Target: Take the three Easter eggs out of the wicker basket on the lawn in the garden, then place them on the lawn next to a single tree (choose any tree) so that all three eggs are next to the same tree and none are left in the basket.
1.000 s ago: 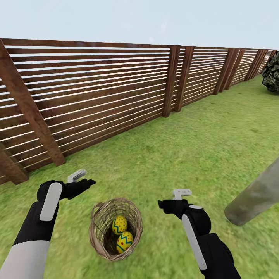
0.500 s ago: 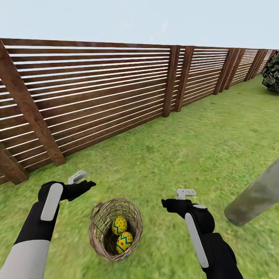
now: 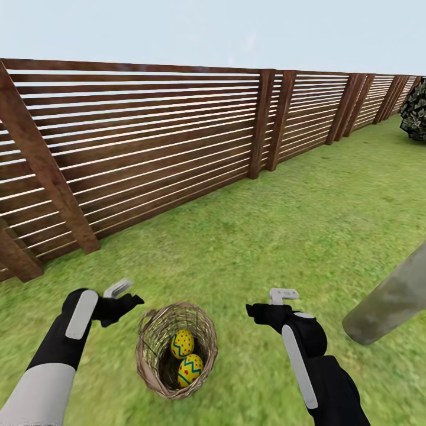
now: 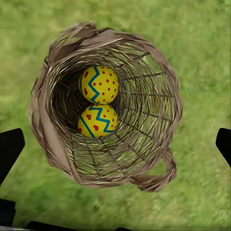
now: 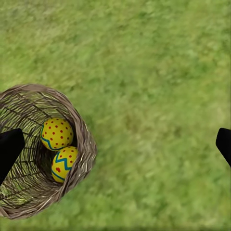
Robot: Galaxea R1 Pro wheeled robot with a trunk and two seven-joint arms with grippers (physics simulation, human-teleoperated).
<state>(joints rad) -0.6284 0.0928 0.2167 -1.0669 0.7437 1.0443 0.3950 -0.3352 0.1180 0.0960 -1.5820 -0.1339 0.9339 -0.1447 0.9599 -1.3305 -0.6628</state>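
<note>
The wicker basket [image 3: 148, 349] stands on the lawn [image 3: 284, 236] between my arms, with two yellow Easter eggs [image 3: 182, 344] [image 3: 190, 369] inside, one against the other. My left gripper [image 3: 127, 303] hovers open just left of the rim. In the left wrist view it [image 4: 115, 149] looks straight down into the basket [image 4: 159, 96] at both eggs [image 4: 98, 84] [image 4: 97, 121]. My right gripper [image 3: 257, 310] is open, right of the basket over bare grass. Its wrist view shows the gripper [image 5: 117, 144], the basket [image 5: 84, 139] and the eggs [image 5: 57, 134] [image 5: 64, 163]. The tree [image 3: 390, 302] trunk leans at far right.
A brown slatted fence [image 3: 177, 148] runs along the left and back of the garden, a short way beyond the basket. A dark-leaved shrub [image 3: 416, 109] stands far back at the right. Open grass stretches between the basket and the trunk.
My left gripper has dropped lower and closer to the basket rim. My right gripper shifted slightly right and down early on, then held still. Basket and eggs have not moved.
</note>
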